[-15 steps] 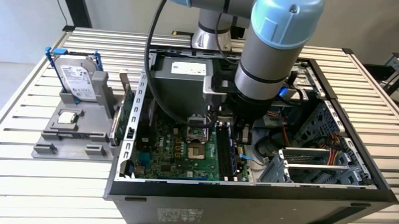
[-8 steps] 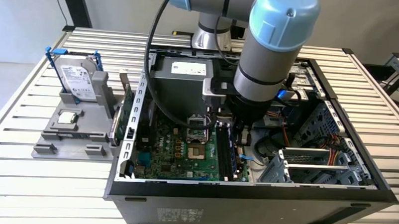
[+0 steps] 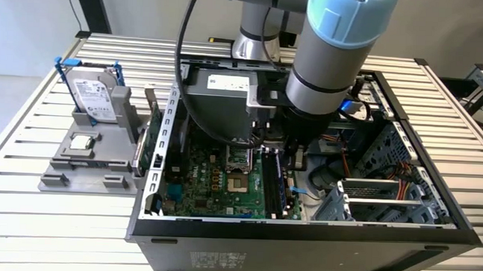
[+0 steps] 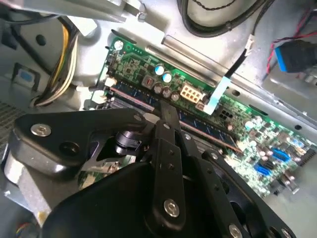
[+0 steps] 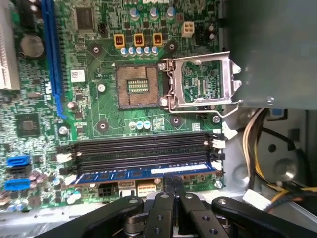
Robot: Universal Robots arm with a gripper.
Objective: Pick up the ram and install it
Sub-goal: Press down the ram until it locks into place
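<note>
The ram (image 5: 124,174) is a slim dark stick with a blue face. It lies in the memory slot nearest my gripper (image 5: 172,182), on the green motherboard (image 5: 106,111). My gripper is shut, its two fingers pressed together, with the tips on the stick's top edge near its middle. In the second wrist view the gripper (image 4: 166,113) points down onto the ram (image 4: 200,126). In the exterior view the gripper (image 3: 297,158) reaches into the open computer case (image 3: 302,234) over the ram (image 3: 283,184). Three black slots (image 5: 143,148) beside it stand bare.
The CPU socket (image 5: 136,85) lies open with its metal latch frame (image 5: 200,82) flipped back. Yellow cables (image 5: 257,163) run beside the slot ends. Outside the case, a grey fixture (image 3: 79,166) holds a hard drive (image 3: 94,94), a silver CPU chip (image 3: 82,143) and a green expansion card (image 3: 144,147).
</note>
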